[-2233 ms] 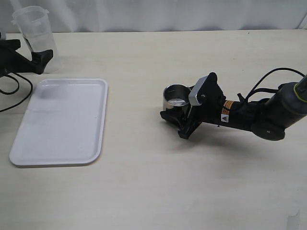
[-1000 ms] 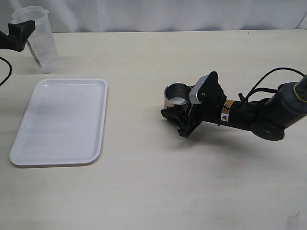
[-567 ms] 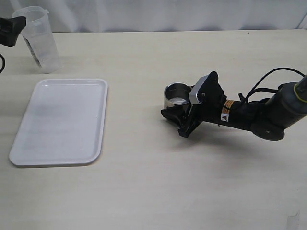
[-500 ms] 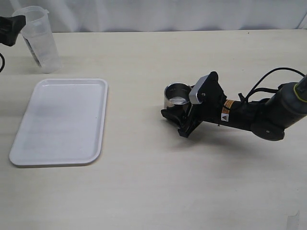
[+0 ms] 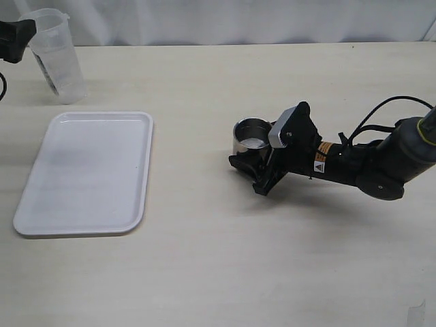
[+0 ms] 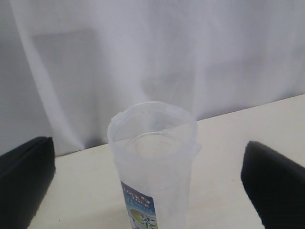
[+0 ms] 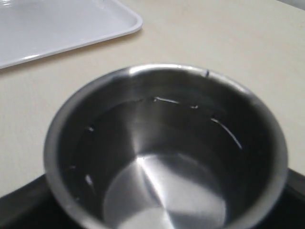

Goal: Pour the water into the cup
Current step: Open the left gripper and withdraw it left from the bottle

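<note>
**Steel held fast, plastic released**

Keeps the right claw (image 5: 246,158) clamped on the cup (image 5: 251,135), just 1 o'clock of the worktop (image 5: 204,272) middle, unmoved, with the water (image 7: 162,191) shining inside. Has pulled the left claw (image 6: 148,179) up and back from the beaker (image 5: 56,54) at 10 o'clock; now spread wide, clear of its sides. Leaves the tray (image 5: 88,170) at 9 o'clock untouched.

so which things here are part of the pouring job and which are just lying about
Job: short brushed stainless-steel cup, clear water inside it, tall translucent plastic beaker.
Lying about: white rectangular plastic tray.
</note>
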`<action>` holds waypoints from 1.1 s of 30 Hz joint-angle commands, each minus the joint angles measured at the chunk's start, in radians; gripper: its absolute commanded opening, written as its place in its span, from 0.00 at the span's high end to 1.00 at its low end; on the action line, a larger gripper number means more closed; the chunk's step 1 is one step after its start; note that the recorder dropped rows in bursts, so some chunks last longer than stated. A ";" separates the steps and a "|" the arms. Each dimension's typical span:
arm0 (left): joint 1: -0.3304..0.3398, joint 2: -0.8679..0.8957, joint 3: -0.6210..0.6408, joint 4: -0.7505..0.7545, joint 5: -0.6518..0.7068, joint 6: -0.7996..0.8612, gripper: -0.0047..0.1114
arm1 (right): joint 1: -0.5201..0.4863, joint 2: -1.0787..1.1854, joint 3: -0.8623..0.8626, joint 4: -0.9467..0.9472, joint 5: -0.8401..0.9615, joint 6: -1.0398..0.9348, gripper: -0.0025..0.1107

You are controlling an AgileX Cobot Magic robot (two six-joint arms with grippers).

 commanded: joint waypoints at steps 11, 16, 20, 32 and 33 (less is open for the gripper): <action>-0.001 -0.320 0.076 0.003 0.179 -0.030 0.05 | 0.000 -0.005 -0.005 0.006 -0.049 -0.001 0.94; -0.001 -0.542 0.169 0.003 0.179 -0.081 0.05 | 0.000 -0.005 -0.005 0.006 -0.049 -0.001 0.94; -0.001 -0.722 0.224 0.003 0.187 -0.244 0.05 | 0.000 -0.005 -0.005 0.006 -0.049 -0.001 0.94; -0.001 -1.135 0.390 0.084 0.199 -0.427 0.05 | 0.000 -0.005 -0.005 0.006 -0.049 -0.001 0.94; -0.001 -1.163 0.404 0.084 0.199 -0.439 0.05 | 0.000 -0.005 -0.005 0.006 -0.049 -0.001 0.94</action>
